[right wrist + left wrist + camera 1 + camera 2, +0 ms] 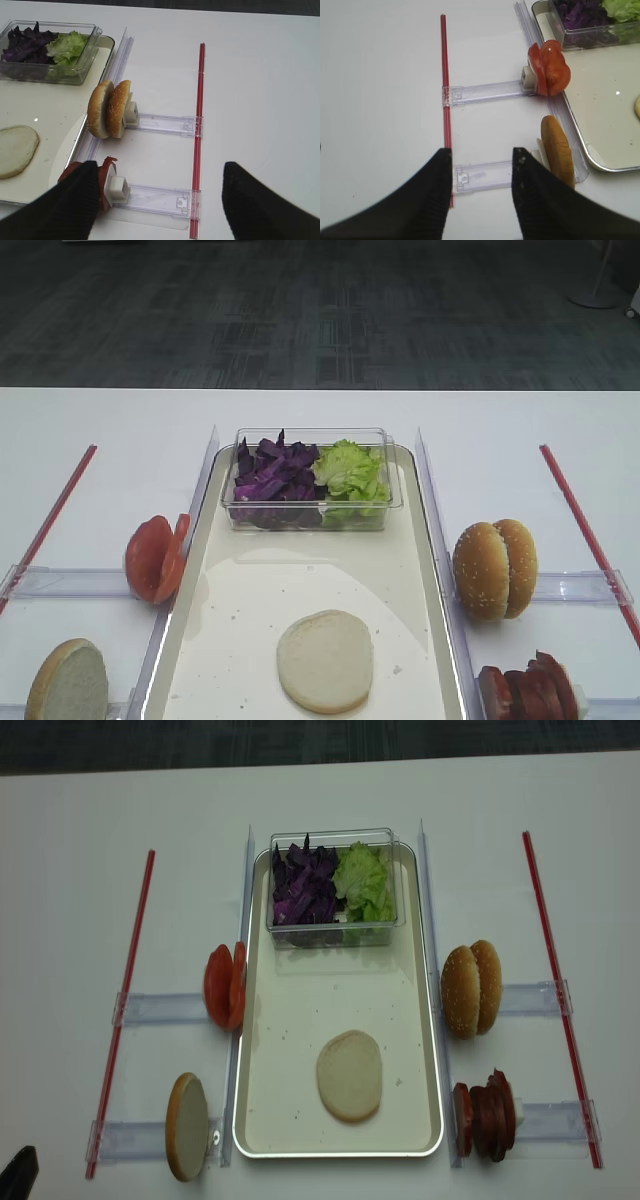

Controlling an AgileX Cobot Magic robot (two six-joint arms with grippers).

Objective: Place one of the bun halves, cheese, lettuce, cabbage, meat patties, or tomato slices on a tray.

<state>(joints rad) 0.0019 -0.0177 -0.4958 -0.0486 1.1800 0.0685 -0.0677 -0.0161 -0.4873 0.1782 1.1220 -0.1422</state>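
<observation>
One pale bun half [324, 660] lies flat on the cream tray [250, 590], near its front. At the tray's back a clear box holds purple cabbage [272, 475] and lettuce [350, 472]. Tomato slices [155, 558] and a bun half [68, 680] stand in holders on the left. Sesame bun halves [495, 568] and meat patties [528, 690] stand on the right. Cheese is out of view. My left gripper [482, 152] is open over the table beside the left bun half [557, 150]. My right gripper [160, 167] is open, empty, beside the patties [102, 172].
Two red rods [125, 1010] [558, 990] run along the table's outer sides, crossed by clear plastic holder rails [485, 92] [162, 125]. Clear strips border both long sides of the tray. The left fingertip [18, 1180] shows at the front left corner.
</observation>
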